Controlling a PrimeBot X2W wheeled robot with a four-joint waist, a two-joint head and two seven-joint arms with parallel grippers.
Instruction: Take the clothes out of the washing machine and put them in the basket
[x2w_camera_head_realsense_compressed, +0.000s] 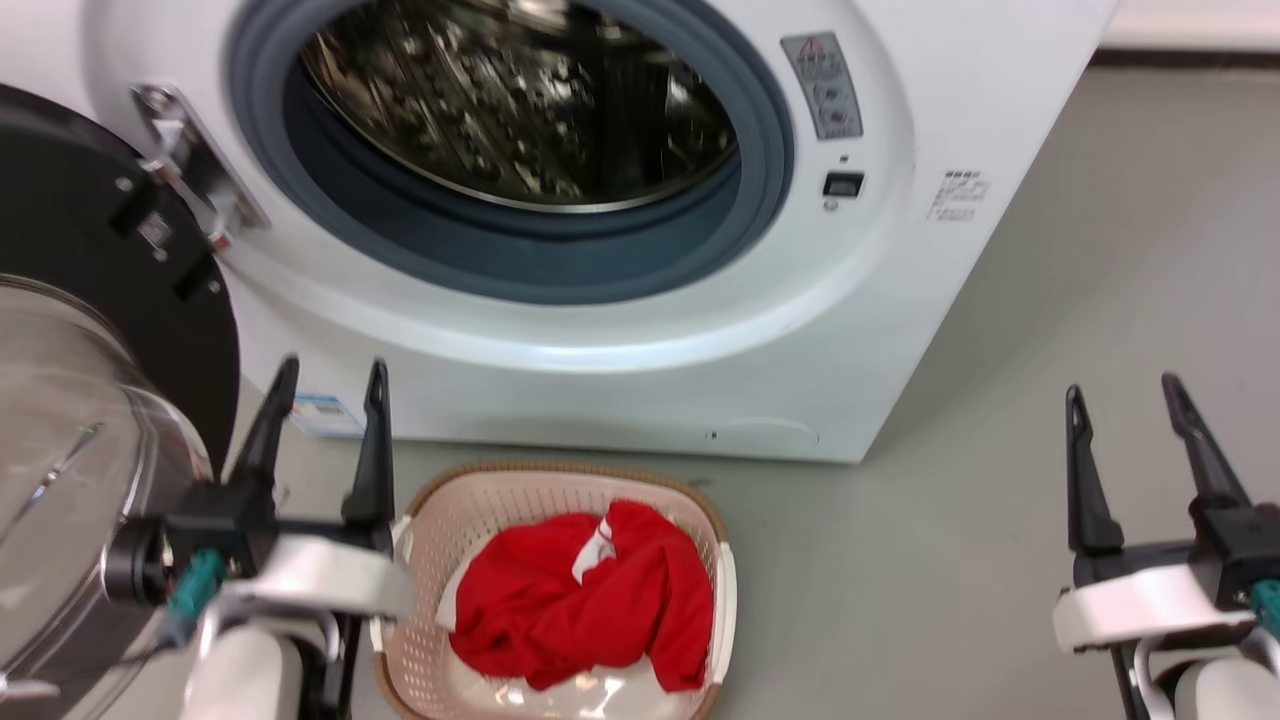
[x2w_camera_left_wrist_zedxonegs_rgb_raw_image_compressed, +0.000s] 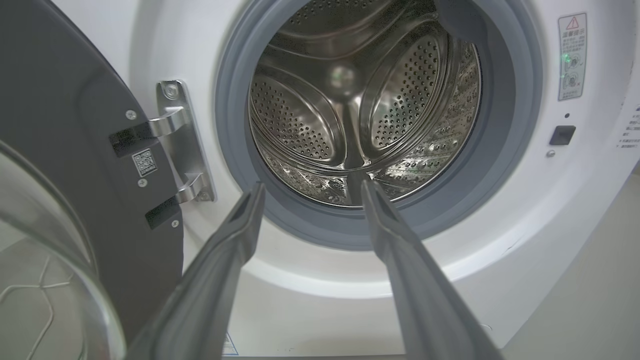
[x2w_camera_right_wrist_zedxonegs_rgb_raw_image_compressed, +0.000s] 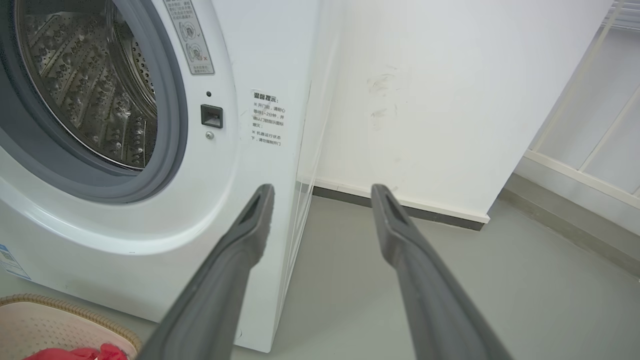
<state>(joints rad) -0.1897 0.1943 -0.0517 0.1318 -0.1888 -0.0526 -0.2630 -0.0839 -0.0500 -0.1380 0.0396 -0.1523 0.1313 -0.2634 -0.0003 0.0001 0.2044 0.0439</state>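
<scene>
Grippers, 2, nearest the camera: left gripper (x2w_camera_head_realsense_compressed: 331, 370) and right gripper (x2w_camera_head_realsense_compressed: 1122, 388), each with its 2 fingers spread wide and nothing between them, tips aimed toward the washer (x2w_camera_head_realsense_compressed: 900, 320). Basket (x2w_camera_head_realsense_compressed: 560, 472), on the floor (x2w_camera_head_realsense_compressed: 1050, 300), just right of the left gripper and well apart from the right gripper; its near end is cut by the picture's edge, so its long axis cannot be told. Clothes (x2w_camera_head_realsense_compressed: 590, 600), 1 red heap with a white patch, lying inside the basket, below and right of the left fingers; left arm judged the nearer. Door (x2w_camera_head_realsense_compressed: 110, 270), open at far left. Washer, behind the basket, porthole facing the robot. Drum (x2w_camera_left_wrist_zedxonegs_rgb_raw_image_compressed: 350, 100), bare perforated steel in the part seen from the left wrist; unloading judged complete, any further move being only a check of the drum, which lies straight ahead of the left gripper.
</scene>
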